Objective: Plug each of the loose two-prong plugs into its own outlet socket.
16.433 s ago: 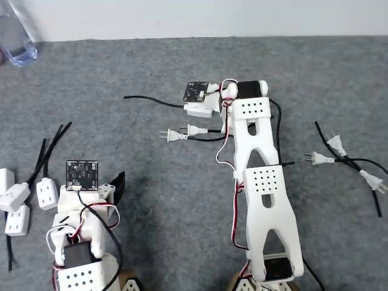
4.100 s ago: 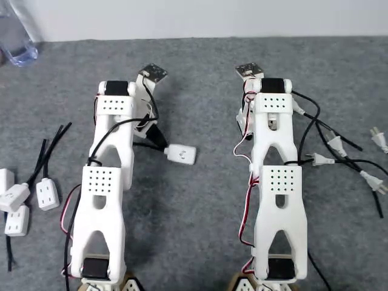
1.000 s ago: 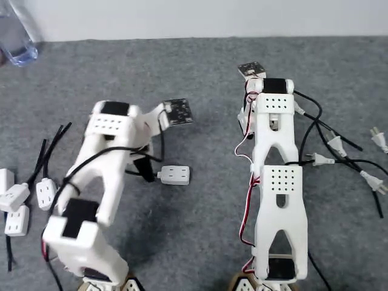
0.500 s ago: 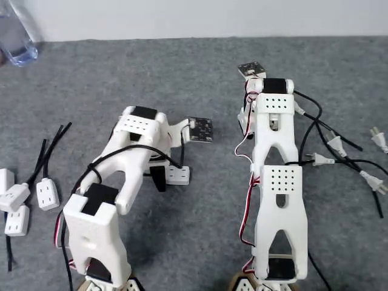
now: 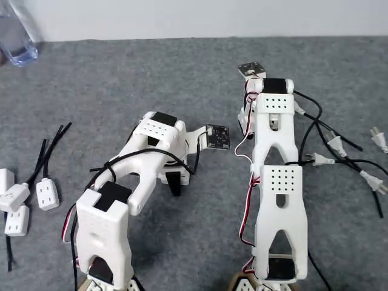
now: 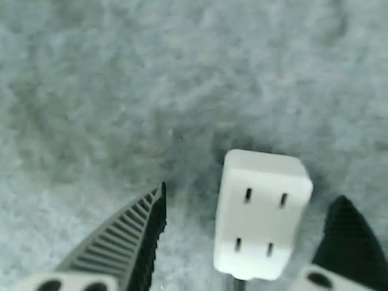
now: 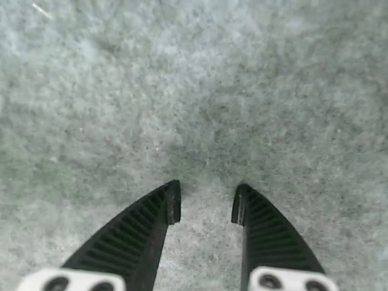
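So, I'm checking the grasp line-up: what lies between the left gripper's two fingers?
The white outlet socket, lying on the grey carpet inside the open left gripper, with a gap on each side; the left wrist view shows it.

soft even light, faint shadows

Left arm (image 5: 159,130) bent toward centre; right arm (image 5: 276,182) stretched forward; sockets (image 5: 47,194) far left, plugs (image 5: 321,159) far right.

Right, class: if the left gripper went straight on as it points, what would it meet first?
Most likely the white outlet socket, which lies on the carpet inside the open left gripper; depth is hard to judge.
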You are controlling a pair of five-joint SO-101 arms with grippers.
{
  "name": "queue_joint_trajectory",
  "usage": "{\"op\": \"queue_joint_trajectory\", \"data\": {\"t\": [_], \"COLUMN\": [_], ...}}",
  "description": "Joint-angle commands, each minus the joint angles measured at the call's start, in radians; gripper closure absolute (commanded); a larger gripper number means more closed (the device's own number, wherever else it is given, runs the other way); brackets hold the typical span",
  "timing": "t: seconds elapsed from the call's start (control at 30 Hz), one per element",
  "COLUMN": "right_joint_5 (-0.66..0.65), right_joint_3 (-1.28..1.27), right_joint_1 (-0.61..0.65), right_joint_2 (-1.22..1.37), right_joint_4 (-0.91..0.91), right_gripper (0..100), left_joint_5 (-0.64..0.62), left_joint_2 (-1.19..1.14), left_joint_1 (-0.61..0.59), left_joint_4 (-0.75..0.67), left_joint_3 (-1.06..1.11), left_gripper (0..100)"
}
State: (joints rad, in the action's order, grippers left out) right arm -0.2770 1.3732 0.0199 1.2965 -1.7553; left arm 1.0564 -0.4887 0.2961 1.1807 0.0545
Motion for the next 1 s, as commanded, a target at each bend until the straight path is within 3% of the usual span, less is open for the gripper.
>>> {"op": "queue_joint_trajectory", "data": {"t": [0.0, 0.17, 0.73, 0.97], "right_joint_5": [0.002, 0.002, 0.002, 0.002], "right_joint_3": [-0.017, -0.017, -0.017, -0.009], "right_joint_1": [0.015, 0.019, 0.019, 0.021], "right_joint_2": [0.01, 0.01, 0.012, 0.027], "right_joint_4": [0.004, 0.004, 0.005, 0.005], "right_gripper": [84.3, 84.3, 84.3, 84.3], "left_joint_5": [-0.012, -0.012, -0.012, -0.012], "left_joint_2": [0.008, 0.008, 0.014, 0.012], "left_joint_1": [0.006, 0.008, 0.1, 0.117], "left_joint_4": [0.029, 0.084, 0.293, 0.295], "left_joint_3": [-0.033, -0.033, 0.002, 0.019], "left_gripper": [75, 97, 98, 98]}}
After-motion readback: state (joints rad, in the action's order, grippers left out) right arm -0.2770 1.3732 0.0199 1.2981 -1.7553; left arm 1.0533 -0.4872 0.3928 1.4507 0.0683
